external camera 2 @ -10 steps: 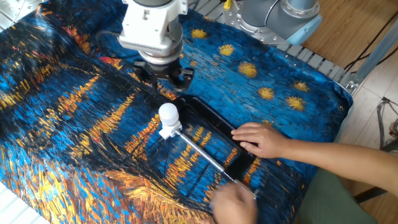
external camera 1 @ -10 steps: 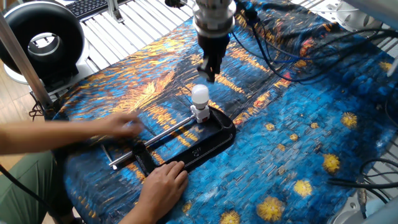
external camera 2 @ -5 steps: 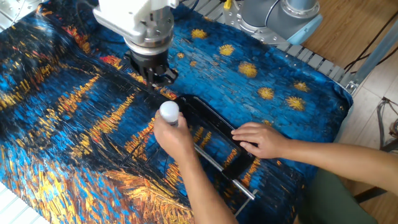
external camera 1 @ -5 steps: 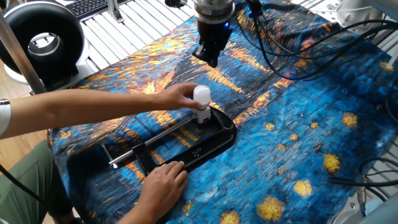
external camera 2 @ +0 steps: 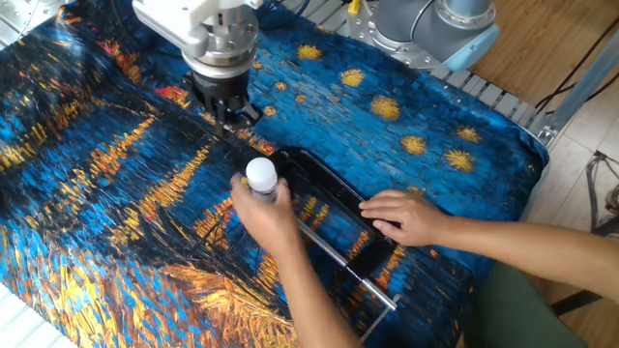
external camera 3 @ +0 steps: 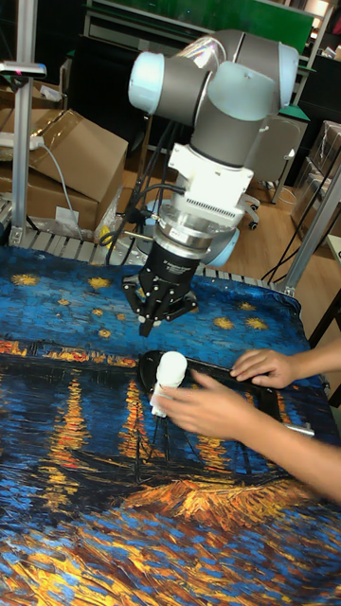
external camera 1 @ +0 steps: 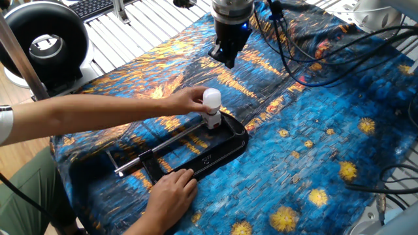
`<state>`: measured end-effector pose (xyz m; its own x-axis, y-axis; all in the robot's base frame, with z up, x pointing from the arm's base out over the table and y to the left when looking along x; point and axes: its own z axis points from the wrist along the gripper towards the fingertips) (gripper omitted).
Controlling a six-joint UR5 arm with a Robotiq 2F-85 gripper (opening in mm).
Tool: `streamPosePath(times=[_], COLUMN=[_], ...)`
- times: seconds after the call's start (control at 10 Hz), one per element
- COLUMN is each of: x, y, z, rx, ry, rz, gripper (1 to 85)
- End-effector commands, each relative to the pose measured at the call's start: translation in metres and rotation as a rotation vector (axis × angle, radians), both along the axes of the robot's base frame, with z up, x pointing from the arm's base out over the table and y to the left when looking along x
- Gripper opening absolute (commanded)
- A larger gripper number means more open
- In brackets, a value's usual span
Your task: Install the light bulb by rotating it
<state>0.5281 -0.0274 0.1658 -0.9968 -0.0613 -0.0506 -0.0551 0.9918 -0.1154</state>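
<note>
Hovering above the table [external camera 1: 366, 85], the robot hand [external camera 1: 223, 57] sits up and away at about 1 o'clock from the light bulb [external camera 1: 211, 99], well apart, grasping nothing; fingers look drawn close but can't tell for sure if clenched or released. Probably parked clear because a person is working at the bulb.

Bulb stands upright at the far end of a black C-shaped clamp frame, roughly table centre. Person's one hand [external camera 2: 263, 208] pinches the bulb's neck, likely seating or steadying it in the socket; the other hand [external camera 2: 404, 217] presses flat on the frame edge, likely to stop it sliding on the cloth. White socket shows below the fingers.

Materials: bulb is smooth frosted white, round dome on cylindrical neck. Frame is glossy black plastic, an open C shape with the cloth showing through. Metal rod [external camera 1: 166, 140], thin and shiny, runs along the frame toward 8 o'clock. Tablecloth [external camera 1: 307, 143] is wrinkled fabric, blue and orange starry-night print. Robot hand is dark metal under a white wrist collar; black cables [external camera 1: 297, 39] trail off it.
</note>
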Motion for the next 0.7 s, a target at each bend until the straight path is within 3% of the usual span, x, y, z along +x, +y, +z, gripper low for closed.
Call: streamPosePath(times=[0.0,0.3,0.4,0.5,0.6], x=[0.000,0.003,0.002,0.001,0.003], y=[-0.005,0.000,-0.004,-0.010,0.003], z=[-0.004,-0.008,-0.008,-0.005,-0.004], rx=[0.005,0.025,-0.004,-0.047,-0.023], ry=[0.000,-0.002,0.014,0.054,0.065], rz=[-0.013,0.025,0.148,0.351,0.461], gripper=[1.0,1.0,1.0,9.3,23.0])
